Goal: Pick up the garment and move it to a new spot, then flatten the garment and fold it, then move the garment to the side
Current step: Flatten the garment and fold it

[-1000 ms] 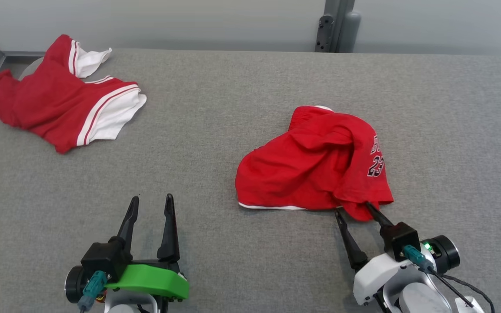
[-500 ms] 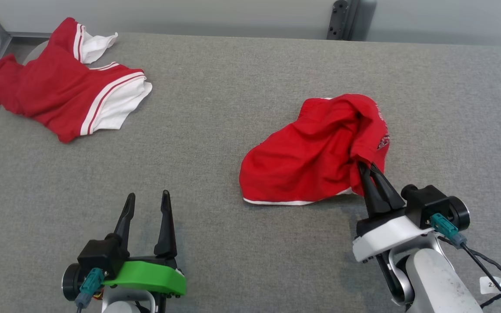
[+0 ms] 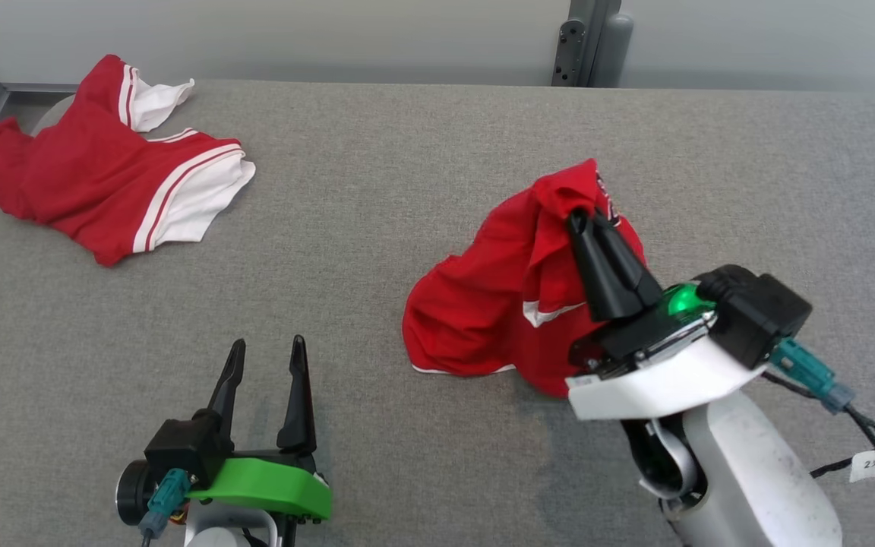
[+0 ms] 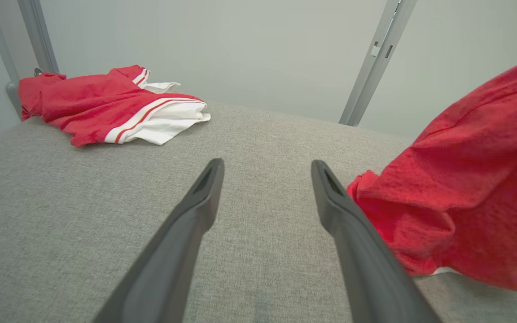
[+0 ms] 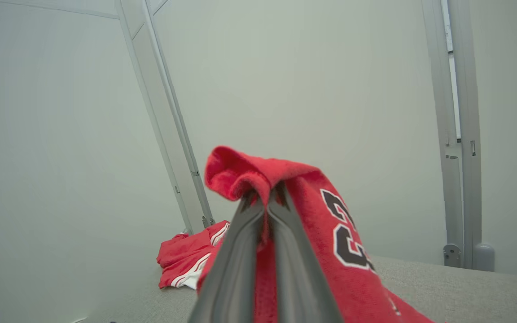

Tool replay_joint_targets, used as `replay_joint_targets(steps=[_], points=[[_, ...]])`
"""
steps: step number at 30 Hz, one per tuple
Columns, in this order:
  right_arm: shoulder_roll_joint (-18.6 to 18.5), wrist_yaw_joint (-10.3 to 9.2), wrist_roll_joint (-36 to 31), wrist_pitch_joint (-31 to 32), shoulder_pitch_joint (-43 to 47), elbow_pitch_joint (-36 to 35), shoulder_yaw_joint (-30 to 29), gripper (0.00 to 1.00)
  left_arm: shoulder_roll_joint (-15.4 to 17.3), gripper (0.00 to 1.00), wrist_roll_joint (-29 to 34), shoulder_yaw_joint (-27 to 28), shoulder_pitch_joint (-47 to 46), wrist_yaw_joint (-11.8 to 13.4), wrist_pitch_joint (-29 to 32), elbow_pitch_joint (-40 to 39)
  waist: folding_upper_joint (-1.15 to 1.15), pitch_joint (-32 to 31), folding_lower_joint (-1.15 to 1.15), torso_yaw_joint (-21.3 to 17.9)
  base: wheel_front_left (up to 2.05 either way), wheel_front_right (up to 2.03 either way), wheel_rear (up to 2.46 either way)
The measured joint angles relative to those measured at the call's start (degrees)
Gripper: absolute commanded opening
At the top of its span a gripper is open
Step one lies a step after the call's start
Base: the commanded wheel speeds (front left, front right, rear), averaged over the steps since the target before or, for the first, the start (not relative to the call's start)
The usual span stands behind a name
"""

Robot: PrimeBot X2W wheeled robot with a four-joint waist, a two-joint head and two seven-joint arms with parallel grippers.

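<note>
Draping from right pincer (image 3: pixel 586 219), crumpled red garment (image 3: pixel 483 304) forms a peak.

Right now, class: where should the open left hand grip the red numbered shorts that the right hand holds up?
The white-trimmed lower hem of the red fabric shorts, from the robot's left: it lies low on the grey table, nearest the left hand, unpinched.

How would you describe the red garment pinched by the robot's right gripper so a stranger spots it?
Start at the grey fabric-covered table. Near its right side sits the crumpled red cloth garment, its peak pinched in the dark-fingered right gripper. Unlike the far-left red garment with white bands, it bears black numerals.
</note>
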Motion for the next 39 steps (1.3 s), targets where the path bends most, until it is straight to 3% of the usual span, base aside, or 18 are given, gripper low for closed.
replay_joint_targets(steps=[4,11,15,24,25,27,28,29,35,39], points=[[0.0,0.00,0.1,0.0,-2.2,4.7,-6.1,0.00,0.0,1.00,-0.1,-0.2,0.0,0.0,0.0,0.0,0.00,0.0,0.00,0.7,0.00,0.00,0.00],[-0.2,0.00,-7.4,0.0,-8.1,23.4,-20.0,0.00,0.0,1.00,-0.2,-0.7,-0.9,0.0,0.0,-0.3,0.00,1.8,0.00,1.9,0.00,0.00,0.00],[-2.6,0.00,-10.4,0.0,-12.1,31.0,-27.5,0.00,0.0,1.00,-0.2,-0.7,-1.5,0.0,0.0,-0.4,0.00,3.4,0.00,2.5,0.00,0.00,0.00],[-7.5,0.00,-14.4,0.0,-17.4,41.6,-34.8,0.00,0.0,1.00,0.1,-0.7,-2.3,-0.1,0.0,-0.5,0.00,6.7,0.00,3.0,0.00,0.00,0.00],[-7.5,0.00,-14.5,0.0,-17.8,42.4,-35.0,0.04,0.0,1.00,0.2,-0.7,-2.4,-0.2,0.0,-0.5,0.00,6.9,0.00,2.9,0.00,0.00,0.00],[-7.8,0.00,-15.4,0.0,-18.4,43.6,-35.4,0.45,0.0,1.00,0.4,-0.9,-2.5,-0.2,0.0,-0.4,0.00,7.1,0.00,2.4,0.00,0.00,0.00],[-8.0,0.00,-15.5,0.0,-18.6,43.9,-35.6,0.94,0.0,1.00,0.5,-1.0,-2.6,-0.2,0.0,-0.4,0.00,7.1,0.00,2.2,0.00,0.00,0.00],[-8.2,0.00,-15.5,0.0,-18.8,44.1,-35.7,1.00,0.0,1.00,0.6,-1.1,-2.7,-0.2,0.0,-0.3,0.00,7.1,0.00,2.0,0.00,0.00,0.00],[-8.1,0.00,-15.5,0.0,-18.4,43.1,-35.4,1.00,0.0,1.00,1.1,-1.3,-2.7,-0.6,0.0,0.0,0.00,6.3,0.00,0.5,0.00,0.00,0.00],[-7.9,0.00,-14.6,0.0,-15.7,38.7,-34.0,1.00,0.0,1.00,1.3,-1.4,-2.5,-0.7,0.0,0.2,-0.01,5.1,0.00,-0.5,0.00,0.00,0.00]])
